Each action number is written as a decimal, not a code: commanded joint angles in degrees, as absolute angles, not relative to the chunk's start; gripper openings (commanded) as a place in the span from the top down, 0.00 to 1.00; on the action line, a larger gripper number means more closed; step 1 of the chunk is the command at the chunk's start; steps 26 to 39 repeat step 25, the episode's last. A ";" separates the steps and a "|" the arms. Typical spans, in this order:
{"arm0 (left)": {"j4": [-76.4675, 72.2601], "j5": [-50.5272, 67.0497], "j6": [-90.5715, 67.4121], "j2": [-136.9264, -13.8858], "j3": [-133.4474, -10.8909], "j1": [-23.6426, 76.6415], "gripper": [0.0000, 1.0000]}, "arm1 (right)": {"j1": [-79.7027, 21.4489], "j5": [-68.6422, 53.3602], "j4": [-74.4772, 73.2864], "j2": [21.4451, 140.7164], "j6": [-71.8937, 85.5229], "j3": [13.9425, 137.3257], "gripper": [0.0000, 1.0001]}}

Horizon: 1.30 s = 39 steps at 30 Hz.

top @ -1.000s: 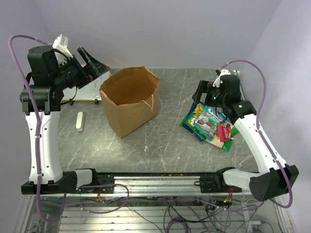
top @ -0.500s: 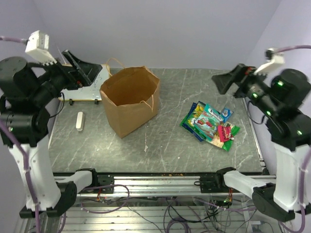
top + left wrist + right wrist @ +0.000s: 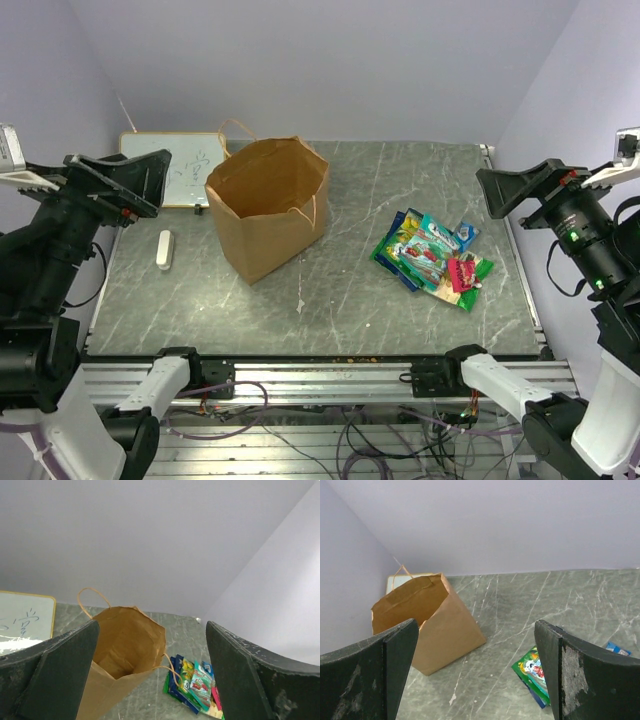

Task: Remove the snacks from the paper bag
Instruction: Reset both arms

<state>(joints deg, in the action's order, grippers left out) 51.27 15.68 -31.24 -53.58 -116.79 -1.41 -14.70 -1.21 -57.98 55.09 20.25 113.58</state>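
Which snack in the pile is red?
The small red packet at the pile's near-right end, lying on top of a green packet; the rest are blue, teal, yellow or green.

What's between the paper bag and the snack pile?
Nothing. Top view shows only bare grey tabletop between the brown kraft paper bag and glossy foil snack packets.

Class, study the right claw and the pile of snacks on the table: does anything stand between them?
Nothing visible does. The open right claw hangs near the right edge of the table, with only bare surface between it and the snacks. The paper bag stands on the pile's far left side.
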 commanded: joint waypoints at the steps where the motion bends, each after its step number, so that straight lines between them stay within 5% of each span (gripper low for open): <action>1: 54.09 12.31 -29.88 -53.35 -117.59 -1.93 0.02 | -14.77 0.78 -58.89 55.93 19.45 116.07 0.00; 39: 53.71 14.38 -31.42 -53.25 -112.94 -1.94 0.02 | -14.84 7.06 -60.66 57.64 19.61 115.94 0.00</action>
